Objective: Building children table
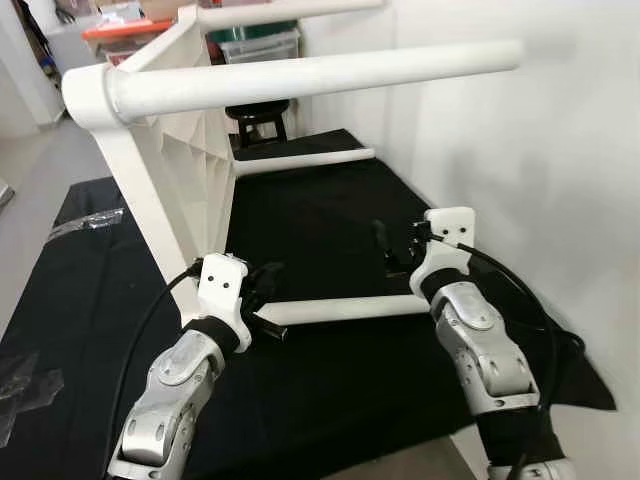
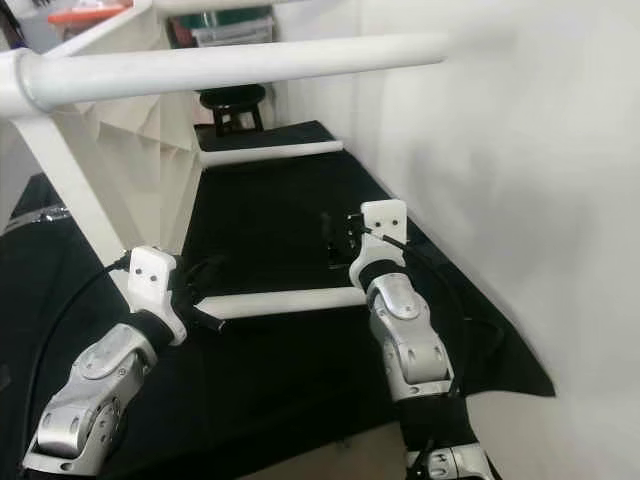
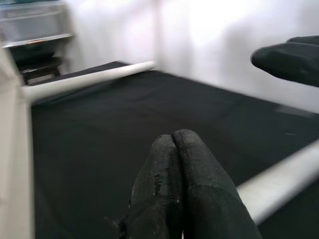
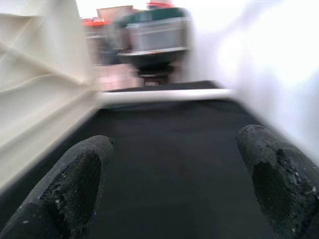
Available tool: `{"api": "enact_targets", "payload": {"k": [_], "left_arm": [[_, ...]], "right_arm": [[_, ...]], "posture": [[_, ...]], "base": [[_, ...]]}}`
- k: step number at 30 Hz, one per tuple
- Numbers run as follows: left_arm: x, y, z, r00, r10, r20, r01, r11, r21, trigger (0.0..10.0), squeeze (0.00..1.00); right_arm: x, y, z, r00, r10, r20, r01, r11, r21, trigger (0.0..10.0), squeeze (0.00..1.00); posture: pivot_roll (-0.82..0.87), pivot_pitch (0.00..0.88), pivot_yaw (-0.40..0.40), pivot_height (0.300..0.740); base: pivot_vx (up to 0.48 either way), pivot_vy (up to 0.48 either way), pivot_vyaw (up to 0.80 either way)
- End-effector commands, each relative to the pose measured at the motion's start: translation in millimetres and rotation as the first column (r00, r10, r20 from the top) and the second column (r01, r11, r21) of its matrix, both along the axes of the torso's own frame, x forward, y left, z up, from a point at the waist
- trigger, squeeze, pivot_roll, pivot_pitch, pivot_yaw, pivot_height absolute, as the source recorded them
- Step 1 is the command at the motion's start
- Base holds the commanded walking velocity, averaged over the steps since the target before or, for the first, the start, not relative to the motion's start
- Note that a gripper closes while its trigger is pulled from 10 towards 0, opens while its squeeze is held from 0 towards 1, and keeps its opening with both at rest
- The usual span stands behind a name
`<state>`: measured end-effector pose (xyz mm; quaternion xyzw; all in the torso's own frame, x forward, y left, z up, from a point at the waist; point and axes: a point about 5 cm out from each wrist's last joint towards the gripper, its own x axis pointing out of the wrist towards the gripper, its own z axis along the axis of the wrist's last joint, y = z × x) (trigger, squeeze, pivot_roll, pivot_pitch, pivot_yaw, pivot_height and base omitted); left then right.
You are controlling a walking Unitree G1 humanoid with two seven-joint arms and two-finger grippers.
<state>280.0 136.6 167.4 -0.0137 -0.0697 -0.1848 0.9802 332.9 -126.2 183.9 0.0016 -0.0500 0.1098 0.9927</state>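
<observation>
Black fingers, left gripper (image 1: 268, 292): pressed together with nothing between them, as the left wrist view shows; they sit by the table-top end of a fitted table leg (image 1: 345, 309), lower centre of the frame.
Right gripper (image 1: 398, 247): fingers spread wide, right of centre, just above the leg's far end; nothing held.
Probable reason for posture: one gripper at each end suggests the leg is being bracketed between the two hands; contact with the leg cannot be confirmed.
Black cloth (image 1: 330, 215): covers the floor and carries the tipped table, including a second fitted leg (image 1: 305, 159) farther back.
Table top (image 1: 180, 150): white, tipped on its side at upper left, all four legs fitted, two (image 1: 310, 72) projecting across the top of the frame and two lower down.
View difference: the right wrist view alone shows the top's ribbed underside (image 4: 40, 74) close up; the eye views alone show both arms.
</observation>
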Motion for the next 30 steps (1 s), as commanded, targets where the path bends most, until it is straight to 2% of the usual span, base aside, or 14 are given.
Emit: {"api": "enact_targets", "payload": {"k": [1, 5, 7, 10, 14, 17, 19, 21, 25, 26, 27, 28, 29, 30], "left_arm": [[-1.5, 0.8, 0.1, 1.000, -0.008, -0.006, 0.008, 1.000, 0.001, 10.0, 0.00], [-2.5, 0.2, 0.4, 1.000, -0.013, -0.007, 0.013, 1.000, -0.001, 10.0, 0.00], [-2.5, 0.2, 0.4, 1.000, -0.013, -0.007, 0.013, 1.000, -0.001, 10.0, 0.00], [-5.9, -7.7, -3.0, 0.998, -0.045, -0.041, 0.047, 0.998, 0.033, 10.0, 0.00], [-12.5, -16.9, -6.8, 0.998, -0.047, -0.046, 0.053, 0.990, 0.130, 10.0, 0.00], [-12.8, -17.1, -7.0, 0.998, -0.042, -0.045, 0.048, 0.989, 0.139, 10.0, 0.00], [-15.8, -19.6, -8.3, 0.998, -0.024, -0.051, 0.032, 0.987, 0.158, 10.0, 0.00], [-28.5, -25.2, -12.1, 0.996, 0.026, -0.081, -0.008, 0.977, 0.211, 10.0, 0.00], [-30.5, -23.9, -13.0, 0.995, 0.043, -0.088, -0.023, 0.975, 0.220, 10.0, 0.00], [-31.5, -16.4, -14.3, 0.991, 0.091, -0.094, -0.069, 0.973, 0.219, 10.0, 0.00], [-31.5, -16.4, -14.3, 0.991, 0.091, -0.094, -0.069, 0.973, 0.219, 10.0, 0.00], [-32.7, -6.9, -17.7, 0.984, 0.141, -0.108, -0.115, 0.969, 0.217, 10.0, 0.00], [-32.7, -6.9, -17.7, 0.984, 0.141, -0.108, -0.115, 0.969, 0.217, 10.0, 0.00], [-34.7, 2.2, -20.7, 0.977, 0.183, -0.113, -0.155, 0.964, 0.218, 10.0, 0.00]], "right_arm": [[-0.2, -3.8, 2.8, 1.000, -0.005, 0.013, 0.005, 1.000, -0.015, 10.0, 0.00], [-1.2, -5.6, 7.5, 0.999, 0.002, 0.048, -0.005, 0.999, 0.052, 10.0, 0.00], [-1.2, -5.6, 7.5, 0.999, 0.002, 0.048, -0.005, 0.999, 0.052, 10.0, 0.00], [-2.1, -5.7, 6.6, 0.998, 0.039, 0.044, -0.040, 0.999, 0.007, 10.0, 0.00], [-3.6, -10.4, 8.9, 0.996, 0.068, 0.063, -0.067, 0.997, -0.026, 10.0, 0.00], [-3.7, -10.9, 9.1, 0.995, 0.070, 0.065, -0.068, 0.997, -0.027, 10.0, 0.00], [-3.6, -14.2, 9.7, 0.995, 0.071, 0.071, -0.068, 0.996, -0.052, 10.0, 0.00], [-3.9, -22.5, 13.0, 0.992, 0.084, 0.095, -0.068, 0.985, -0.157, 10.0, 0.00], [-4.1, -24.1, 13.8, 0.991, 0.087, 0.101, -0.067, 0.981, -0.185, 10.0, 0.00], [-4.8, -29.6, 18.1, 0.988, 0.092, 0.125, -0.061, 0.970, -0.236, 10.0, 0.00], [-4.8, -29.6, 18.1, 0.988, 0.092, 0.125, -0.061, 0.970, -0.236, 10.0, 0.00], [-6.0, -38.1, 23.7, 0.984, 0.088, 0.152, -0.038, 0.952, -0.305, 10.0, 0.00], [-6.0, -38.1, 23.7, 0.984, 0.088, 0.152, -0.038, 0.952, -0.305, 10.0, 0.00], [-9.4, -48.0, 30.0, 0.980, 0.093, 0.177, -0.022, 0.931, -0.365, 10.0, 0.00]], "posture": [[-0.07, 0.000, 0.030, 0.740], [-0.07, 0.000, 0.029, 0.740], [-0.07, 0.000, 0.029, 0.740], [-0.06, 0.000, 0.032, 0.740], [-0.06, 0.000, 0.035, 0.740], [-0.06, 0.000, 0.035, 0.740], [-0.06, 0.000, 0.036, 0.740], [-0.06, 0.000, 0.037, 0.740], [-0.06, 0.000, 0.037, 0.740], [-0.06, 0.000, 0.038, 0.740], [-0.06, 0.000, 0.038, 0.740], [-0.06, 0.000, 0.040, 0.740], [-0.06, 0.000, 0.040, 0.740], [-0.07, 0.000, 0.041, 0.740]], "base": [[0.277, 0.000, 0.80], [0.277, 0.000, 0.56], [0.277, 0.000, 0.48], [0.000, 0.000, 0.00], [0.000, 0.000, 0.00], [0.000, 0.000, 0.00], [0.000, 0.000, 0.00], [0.000, 0.000, 0.00], [0.000, 0.000, 0.00], [0.000, 0.000, 0.00], [0.000, 0.000, 0.00], [0.000, 0.000, 0.00], [0.000, 0.000, 0.00], [0.000, 0.000, 0.00]]}}
